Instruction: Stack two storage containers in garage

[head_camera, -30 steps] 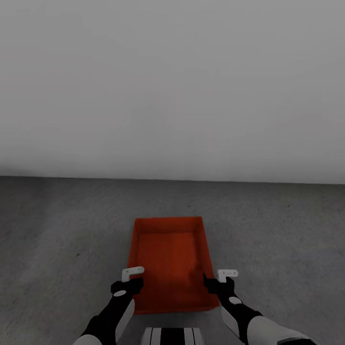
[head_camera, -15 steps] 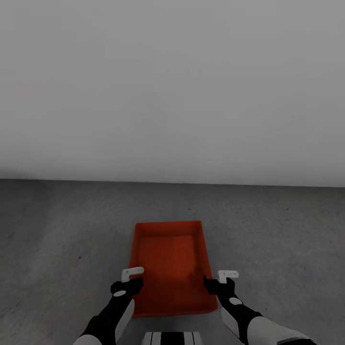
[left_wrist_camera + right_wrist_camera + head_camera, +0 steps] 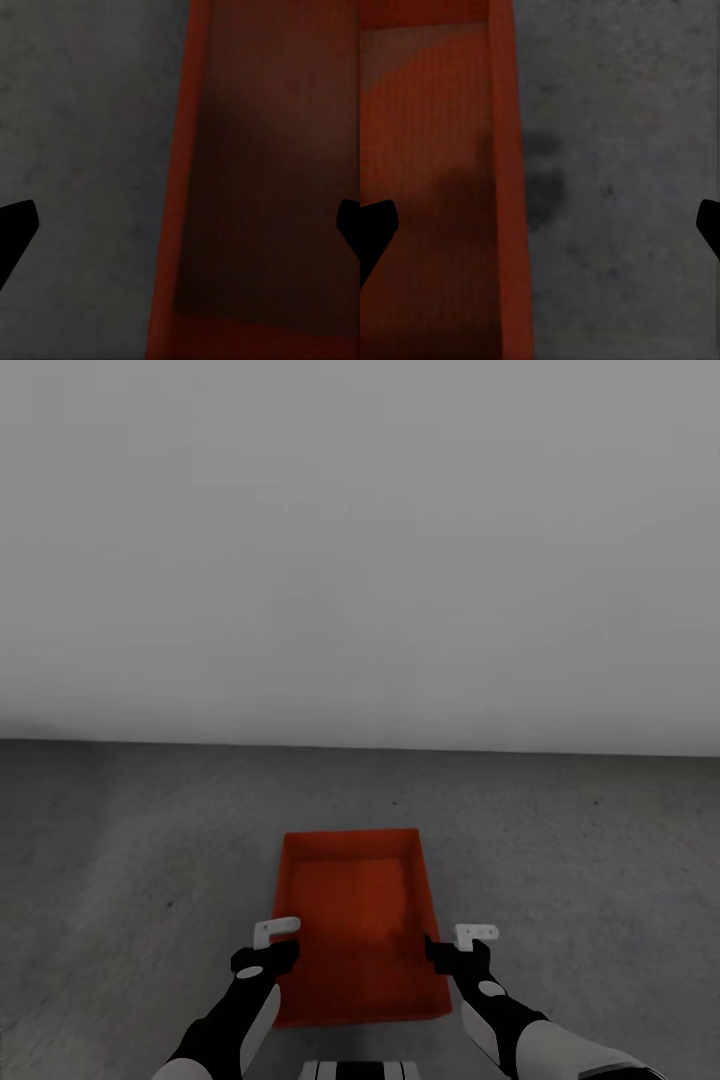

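You see one orange-red ribbed bin (image 3: 355, 920), open-topped and empty, flat on the grey concrete floor (image 3: 120, 880).

Bare floor (image 3: 120, 880) around container (image 3: 355, 920); wall (image 3: 360, 560) beyond.

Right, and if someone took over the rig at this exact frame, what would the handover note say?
Left gripper: open, holding nothing, jaws wide apart with the container's left side wall lined up between them.
Right gripper: open, holding nothing, lined up the same way over the right side wall.
Things: one orange container sits upright on the grey concrete floor, just ahead of the robot, short of the pale wall.
Done: a container is down on the garage floor.
Left: I cannot tell if this is one bin or two nested. If one, fetch the other and stack it here.
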Robot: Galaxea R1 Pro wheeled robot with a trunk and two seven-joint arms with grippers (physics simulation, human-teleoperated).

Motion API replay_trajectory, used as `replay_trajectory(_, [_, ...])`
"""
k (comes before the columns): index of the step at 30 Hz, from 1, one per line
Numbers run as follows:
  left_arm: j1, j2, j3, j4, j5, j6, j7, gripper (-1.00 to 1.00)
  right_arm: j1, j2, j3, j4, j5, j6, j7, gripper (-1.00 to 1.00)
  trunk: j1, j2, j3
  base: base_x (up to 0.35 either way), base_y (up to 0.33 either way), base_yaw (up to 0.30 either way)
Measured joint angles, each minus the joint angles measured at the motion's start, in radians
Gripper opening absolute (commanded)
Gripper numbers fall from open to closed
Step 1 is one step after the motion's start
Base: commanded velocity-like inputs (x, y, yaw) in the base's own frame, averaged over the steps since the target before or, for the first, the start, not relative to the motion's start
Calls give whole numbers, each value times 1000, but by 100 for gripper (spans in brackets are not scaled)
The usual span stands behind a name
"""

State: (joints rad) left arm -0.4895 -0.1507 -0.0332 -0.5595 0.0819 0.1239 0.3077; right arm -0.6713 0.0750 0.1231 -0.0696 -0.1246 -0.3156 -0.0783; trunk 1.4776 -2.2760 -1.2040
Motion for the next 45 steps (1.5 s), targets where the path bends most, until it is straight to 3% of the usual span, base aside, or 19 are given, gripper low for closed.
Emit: replay_trajectory(45, [0, 0, 1, 1, 0, -4, 4, 100, 0, 0, 0, 0, 0, 0, 0, 100, -173, 315, 141, 0, 0, 0])
